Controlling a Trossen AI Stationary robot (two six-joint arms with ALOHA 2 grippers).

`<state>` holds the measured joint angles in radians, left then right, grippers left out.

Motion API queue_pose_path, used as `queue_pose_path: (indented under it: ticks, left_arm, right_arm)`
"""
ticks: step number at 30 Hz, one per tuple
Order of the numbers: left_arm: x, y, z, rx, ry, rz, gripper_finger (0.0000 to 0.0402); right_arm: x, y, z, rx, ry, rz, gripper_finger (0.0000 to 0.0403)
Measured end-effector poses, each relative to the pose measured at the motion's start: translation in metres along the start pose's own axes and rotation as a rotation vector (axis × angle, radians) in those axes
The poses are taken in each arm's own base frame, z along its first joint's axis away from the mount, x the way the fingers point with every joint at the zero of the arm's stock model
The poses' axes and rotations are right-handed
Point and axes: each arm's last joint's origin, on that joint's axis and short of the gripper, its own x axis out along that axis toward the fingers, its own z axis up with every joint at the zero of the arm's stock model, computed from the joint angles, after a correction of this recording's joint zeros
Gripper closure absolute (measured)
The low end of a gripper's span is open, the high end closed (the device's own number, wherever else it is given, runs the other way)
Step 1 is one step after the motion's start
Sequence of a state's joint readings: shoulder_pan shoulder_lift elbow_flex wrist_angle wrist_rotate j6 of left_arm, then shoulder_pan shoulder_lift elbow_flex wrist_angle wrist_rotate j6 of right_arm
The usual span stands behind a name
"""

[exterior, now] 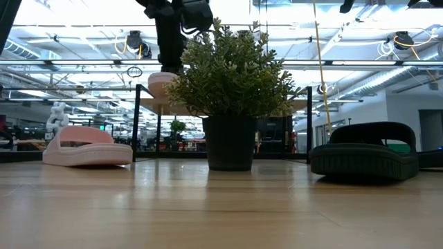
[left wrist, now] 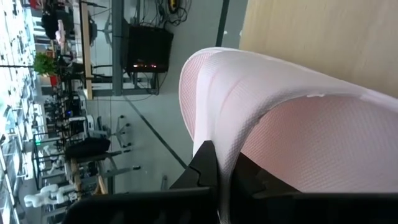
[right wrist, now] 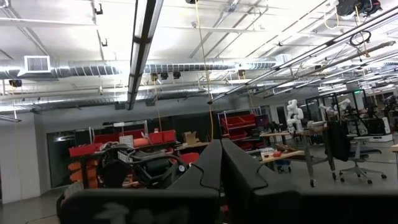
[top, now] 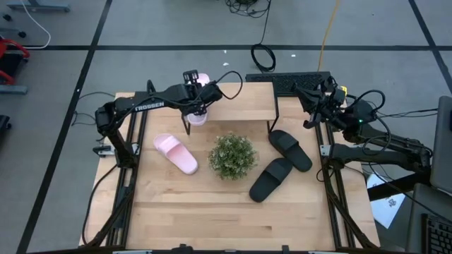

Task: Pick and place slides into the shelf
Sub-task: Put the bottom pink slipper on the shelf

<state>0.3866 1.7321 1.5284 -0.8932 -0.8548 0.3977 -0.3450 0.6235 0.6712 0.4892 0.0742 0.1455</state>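
I am seeing the left hand [top: 200,94] holding a pink slide [top: 198,106] at the shelf's left end, upper centre of the high view; its fingers [left wrist: 205,165] are clamped on the slide's edge in the left wrist view. The held slide is hanging over the left front corner of the shelf [top: 236,101], partly over the plank and partly past it. In the low view it is showing up high, left of centre, half hidden behind the plant's leaves.

The second pink slide [top: 176,153] is lying on the tabletop [top: 212,212] left of centre, well apart from the shelf legs. The potted plant [top: 232,156] is sitting mid-frame, just in front of the shelf, between the pink slide and the black pair. One black slide [top: 289,149] is lying just below the shelf's right leg; the other [top: 271,179] is touching its lower end. The lower third of the tabletop is lying open.

The right hand [top: 311,95] is resting at the upper right, above the tabletop's back right corner, beside a black computer case. Its fingers [right wrist: 239,171] are pressed together, gripping nothing. The shelf's underside is hidden from above, and in the low view the plant is blocking most of it.
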Motion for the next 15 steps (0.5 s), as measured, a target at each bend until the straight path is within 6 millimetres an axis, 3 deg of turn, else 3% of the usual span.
queue_pose_path:
  ticks: [15]
  left_arm:
    - [0.0094, 0.002, -0.0024, -0.022, 0.007, -0.004, 0.0401]
  right_arm:
    - [0.0, 0.0, 0.0, 0.0, 0.0, 0.0, 0.0403]
